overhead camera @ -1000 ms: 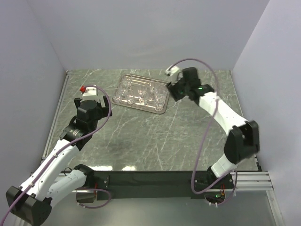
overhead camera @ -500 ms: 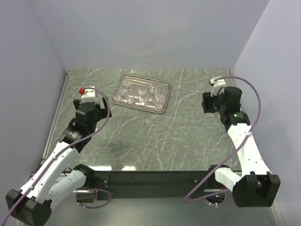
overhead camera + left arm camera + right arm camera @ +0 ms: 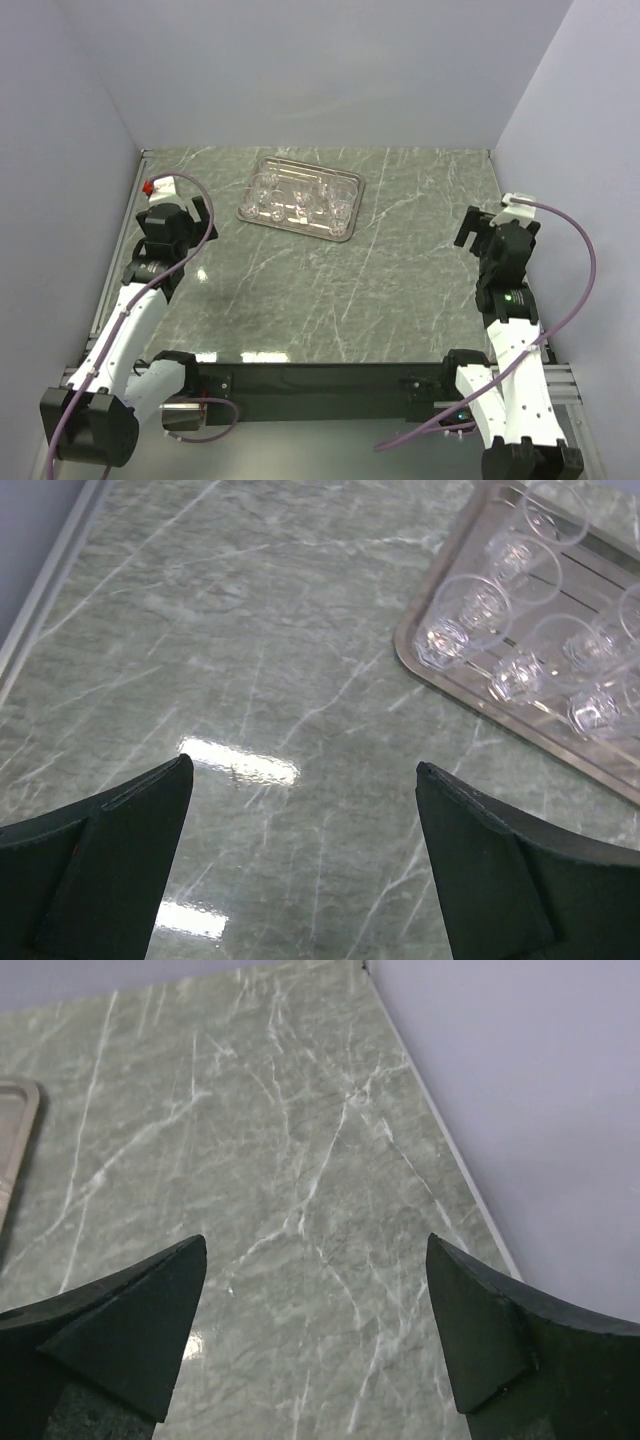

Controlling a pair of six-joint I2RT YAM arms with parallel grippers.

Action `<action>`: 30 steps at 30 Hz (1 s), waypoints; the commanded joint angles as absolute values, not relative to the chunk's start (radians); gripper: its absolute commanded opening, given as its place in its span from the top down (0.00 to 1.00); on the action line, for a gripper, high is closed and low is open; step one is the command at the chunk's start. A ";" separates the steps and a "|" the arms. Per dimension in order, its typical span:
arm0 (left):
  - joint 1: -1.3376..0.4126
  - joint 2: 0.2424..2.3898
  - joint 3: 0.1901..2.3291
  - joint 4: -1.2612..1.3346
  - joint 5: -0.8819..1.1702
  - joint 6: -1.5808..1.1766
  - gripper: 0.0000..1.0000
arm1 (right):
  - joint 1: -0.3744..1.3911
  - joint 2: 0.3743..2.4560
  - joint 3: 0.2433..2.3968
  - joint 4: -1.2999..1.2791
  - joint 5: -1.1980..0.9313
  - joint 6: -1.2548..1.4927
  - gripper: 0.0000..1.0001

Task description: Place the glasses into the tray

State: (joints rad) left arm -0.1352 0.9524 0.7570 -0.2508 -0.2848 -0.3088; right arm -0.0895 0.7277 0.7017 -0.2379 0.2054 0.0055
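Note:
The silver tray (image 3: 343,236) lies at the back middle of the marble table, with several small clear glasses (image 3: 300,198) standing upright inside it. The left wrist view shows the tray's near-left corner (image 3: 412,652) and several glasses (image 3: 468,608) in it. My left gripper (image 3: 182,216) is open and empty, well left of the tray. My right gripper (image 3: 477,228) is open and empty, far right of the tray near the right wall. In the right wrist view only a corner of the tray (image 3: 18,1125) shows at the left edge.
Grey walls close in the table on the left, back and right. The right wall (image 3: 520,1090) stands close beside my right gripper. A metal rail (image 3: 45,575) runs along the table's left edge. Bare marble lies between the two arms.
My right arm has drawn back from beside the tray to the right side of the table. My left arm has drawn back toward the left edge. The glasses stay in the tray.

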 commanded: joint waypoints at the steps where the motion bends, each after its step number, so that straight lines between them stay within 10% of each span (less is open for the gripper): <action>1: -0.100 0.919 0.752 -0.209 -0.271 -0.330 0.01 | -0.094 0.678 0.672 -0.167 0.265 0.057 0.02; 30: -0.126 0.816 0.750 -0.218 -0.242 -0.314 0.01 | -0.202 0.707 0.641 -0.124 0.354 0.095 0.02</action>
State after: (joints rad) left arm -0.1146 0.8341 0.7509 -0.2470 -0.2508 -0.3119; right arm -0.1799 0.7128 0.6449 -0.1684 0.3294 0.0811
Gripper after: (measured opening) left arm 0.995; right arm 0.982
